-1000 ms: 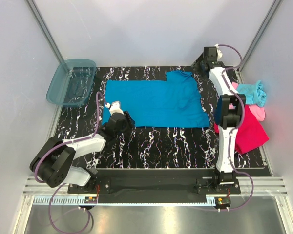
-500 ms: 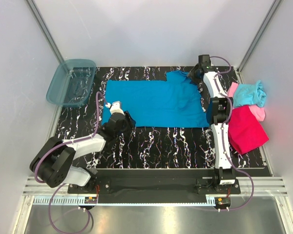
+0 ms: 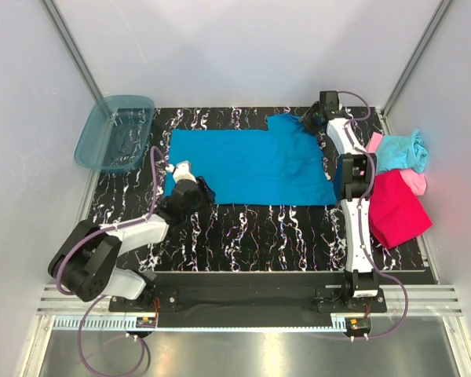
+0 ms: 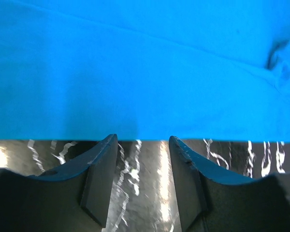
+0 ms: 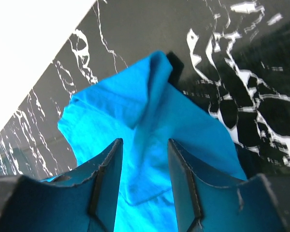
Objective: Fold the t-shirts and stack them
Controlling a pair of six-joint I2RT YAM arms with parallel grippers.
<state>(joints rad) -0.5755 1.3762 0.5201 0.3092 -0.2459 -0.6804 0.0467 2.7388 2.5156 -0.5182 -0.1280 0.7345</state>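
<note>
My left arm (image 3: 133,232) lies low and reaches to the near-left hem of the blue t-shirt (image 3: 251,166). The left fingers (image 3: 175,168) stand apart right at that edge, gripping nothing. My right arm (image 3: 353,204) stretches almost straight to the shirt's far-right sleeve, with the right fingers (image 3: 308,120) parted over the cloth and nothing pinched. The shirt lies flat on the counter (image 3: 251,228). A second ago the right arm was bent, its fingers further right of the sleeve.

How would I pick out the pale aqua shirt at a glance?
Find the black marbled table and look to its right edge, where a small heap of cloth lies. The light aqua t-shirt is the bunched piece at the heap's far end, beyond the light pink t-shirt and magenta-red t-shirt. It is the only blue-green one there.
</note>
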